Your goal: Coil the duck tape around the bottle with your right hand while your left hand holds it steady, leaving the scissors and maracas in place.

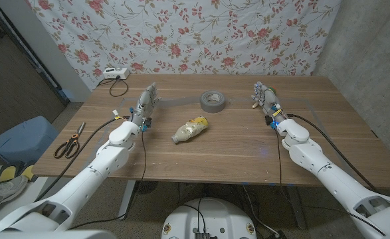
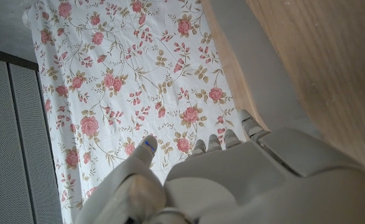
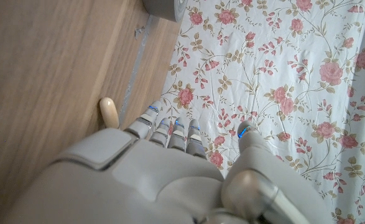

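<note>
A plastic bottle [image 1: 191, 129] with a yellow label lies on its side in the middle of the wooden table [image 1: 234, 149]. A grey roll of duct tape [image 1: 212, 100] lies flat behind it; its edge also shows in the right wrist view [image 3: 165, 7]. My left hand [image 1: 146, 105] is held above the table left of the bottle, fingers straight and holding nothing; its back shows in the left wrist view [image 2: 232, 180]. My right hand [image 1: 266, 99] is held up right of the tape, also holding nothing, seen from behind [image 3: 163, 168]. A wooden maraca handle [image 3: 109, 112] pokes out just beside its fingers.
Dark-handled scissors [image 1: 68, 144] lie near the table's left edge. A white device [image 1: 113, 74] with a cable sits at the back left corner. A flowered cloth [image 1: 181, 33] hangs behind the table. A blue seat [image 1: 18, 136] stands off the left side.
</note>
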